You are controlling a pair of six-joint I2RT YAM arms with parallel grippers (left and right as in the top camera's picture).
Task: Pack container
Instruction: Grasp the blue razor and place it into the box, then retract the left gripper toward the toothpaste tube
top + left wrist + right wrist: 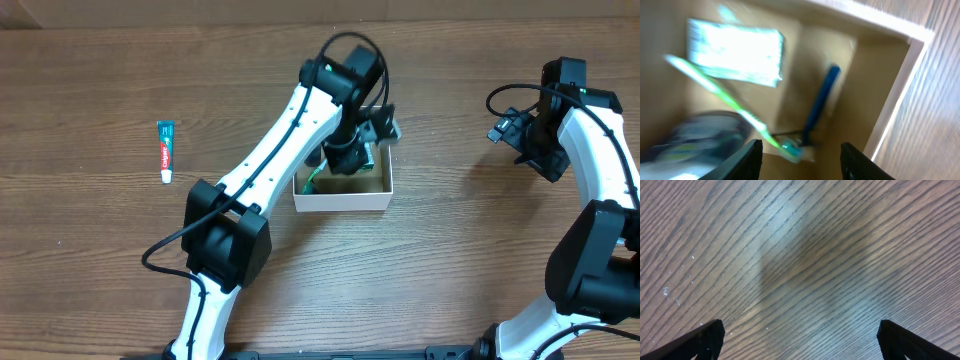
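Nearest to me, the container sits in the middle of the desk. It is a square white box with a brown floor and an open top. My left arm reaches over it from 7 o'clock.

The left fingers hang just above the inside of the box. They are spread apart and hold nothing. This view is blurry. Under them a green toothbrush lies slanted, with its head at 6 o'clock. A blue razor lies beside it, toward 3 o'clock. A white and green packet lies flat at 11 o'clock. A dark round thing is at 8 o'clock, but I cannot tell what it is.

A little tube of toothpaste lies on the desk, well apart from the box at 9 o'clock.

My right fingers are far out at 2 o'clock from the box. They are wide apart and empty, over bare wood.
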